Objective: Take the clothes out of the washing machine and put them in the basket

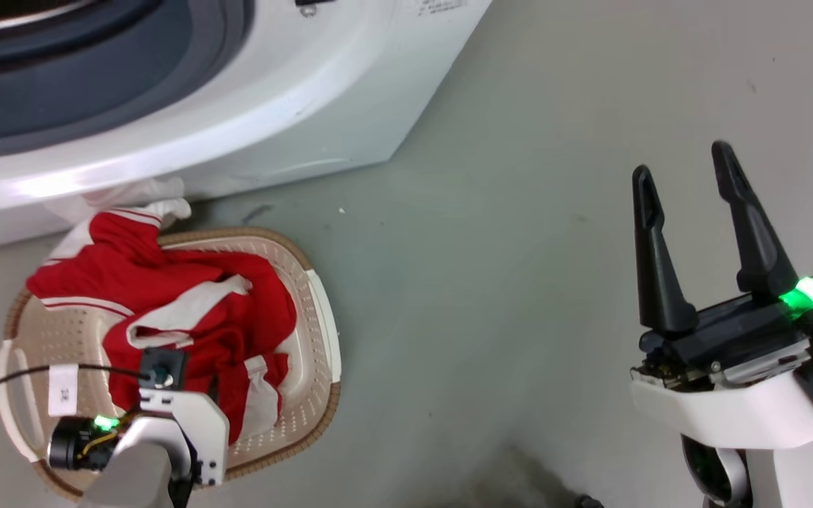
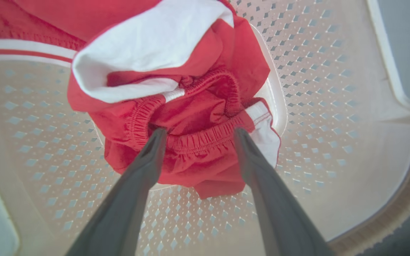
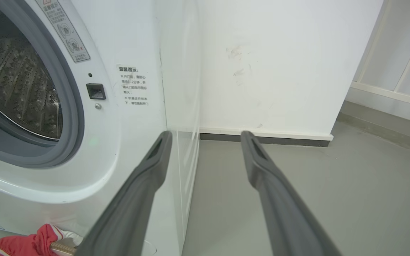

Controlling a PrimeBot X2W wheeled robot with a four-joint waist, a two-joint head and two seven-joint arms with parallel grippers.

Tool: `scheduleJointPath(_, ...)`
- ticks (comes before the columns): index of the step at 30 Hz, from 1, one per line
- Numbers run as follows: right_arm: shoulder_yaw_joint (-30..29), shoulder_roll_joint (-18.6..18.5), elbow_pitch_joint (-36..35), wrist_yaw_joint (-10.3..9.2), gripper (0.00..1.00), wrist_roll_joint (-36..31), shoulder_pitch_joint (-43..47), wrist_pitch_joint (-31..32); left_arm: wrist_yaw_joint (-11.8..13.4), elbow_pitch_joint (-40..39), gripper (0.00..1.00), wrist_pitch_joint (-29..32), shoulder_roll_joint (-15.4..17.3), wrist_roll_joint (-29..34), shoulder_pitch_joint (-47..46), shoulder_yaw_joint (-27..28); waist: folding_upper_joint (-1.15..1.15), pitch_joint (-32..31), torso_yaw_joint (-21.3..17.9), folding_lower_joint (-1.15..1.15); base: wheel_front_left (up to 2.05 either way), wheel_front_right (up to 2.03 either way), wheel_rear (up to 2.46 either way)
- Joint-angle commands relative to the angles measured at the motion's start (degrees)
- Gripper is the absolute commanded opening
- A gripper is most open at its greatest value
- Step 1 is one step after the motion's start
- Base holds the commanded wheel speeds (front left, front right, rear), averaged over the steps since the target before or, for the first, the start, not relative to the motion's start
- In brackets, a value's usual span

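In the head view, the clothes [image 1: 188,310] lay in the basket [image 1: 318,296] before the washing machine [image 1: 308,92]. The right gripper [image 1: 682,161] stood wide open and empty, well apart.

In the left wrist view, the left gripper [image 2: 198,133] was open and pointed straight down onto the clothes, holding nothing, so it was the nearer one.

In the right wrist view, the visible part of the drum [image 3: 16,85] was bare.

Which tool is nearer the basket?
Left. The left tool is open inside the basket, at the red clothes; the right tool hangs open over the floor, well apart.
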Motion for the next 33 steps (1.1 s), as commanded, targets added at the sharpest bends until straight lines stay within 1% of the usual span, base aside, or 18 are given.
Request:
scheduleJointPath(1, 0.07, 0.03, 0.28, -0.02, 1.0, -0.26, 0.69, -0.14, -0.16, 0.09, 1.0, -0.45, -0.3, 0.26, 0.89, -0.15, 0.0, -2.5, 0.85, 0.0, 0.0, 0.0, 0.0)
scheduleJointPath(4, 0.24, 0.03, 0.98, -0.02, 1.0, -0.72, 2.07, -0.14, -0.3, -0.22, 1.0, -1.32, -0.92, -0.69, 2.52, 0.54, 0.0, -5.51, 1.58, 0.0, 0.0, 0.0, 0.0)
scheduleJointPath(7, 0.59, 0.01, 1.66, -0.02, 1.0, -1.26, 3.35, -0.13, 0.23, -1.6, 1.0, -1.65, -1.16, -0.82, 4.37, 1.19, 0.0, -8.36, 2.13, 0.0, 0.0, 0.0, 0.0)
scheduleJointPath(14, 0.24, 0.03, 2.62, -0.02, 1.0, -2.07, 6.4, -0.14, 2.46, -13.12, 1.0, -1.61, -0.52, 1.05, 10.14, 4.12, 0.0, -13.97, 4.15, 0.0, 0.0, 0.0, 0.0)
scheduleJointPath(22, 0.22, 0.02, 3.68, -0.02, 1.0, -3.39, 9.46, -0.14, 3.68, -23.14, 1.0, -1.63, -1.73, 4.67, 15.98, 8.8, 0.0, -19.19, 6.36, 0.0, 0.0, 0.0, 0.0)
scheduleJointPath(33, -0.56, 0.02, 4.5, -0.02, 1.0, -4.16, 13.72, -0.14, 5.18, -40.0, 1.0, -1.63, -4.18, 10.58, 24.17, 16.56, 0.0, -25.7, 9.18, 0.0, 0.0, 0.0, 0.0)
